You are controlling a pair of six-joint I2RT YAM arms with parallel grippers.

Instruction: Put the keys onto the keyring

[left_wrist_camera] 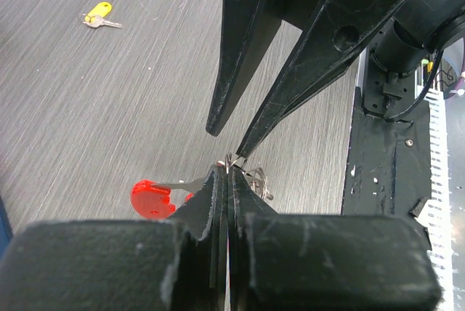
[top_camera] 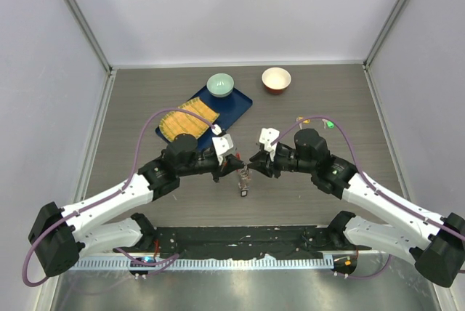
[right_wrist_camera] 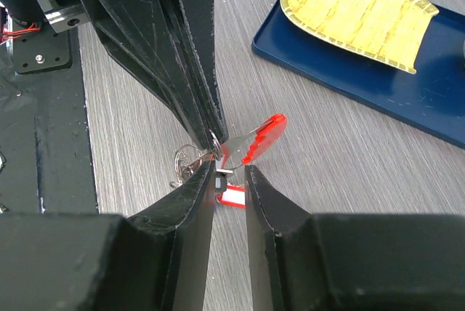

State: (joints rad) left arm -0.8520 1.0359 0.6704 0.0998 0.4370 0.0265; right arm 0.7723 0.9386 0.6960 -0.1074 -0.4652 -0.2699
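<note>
keys [left_wrist_camera: 98, 14] lying loose number two, keyring [right_wrist_camera: 261, 138] one.

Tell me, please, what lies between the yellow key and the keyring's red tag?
Nothing: in the left wrist view, the table is bare between the yellow key and the red tag.

I'm looking into a robot lab cell. Plain pale walls [top_camera: 240, 6] on metal posts [top_camera: 80, 17] box in a grey table [top_camera: 131, 107]. A blue tray [top_camera: 238, 107] sits toward the far side. Nearer than the tray, two arms [top_camera: 109, 209] are bolted to a black plate [top_camera: 240, 242], with purple cables [top_camera: 142, 144] looping off them. There's a green bowl [top_camera: 220, 84] on the tray's far corner and an orange bowl [top_camera: 276, 79] right of the tray, set out like test props.
</note>
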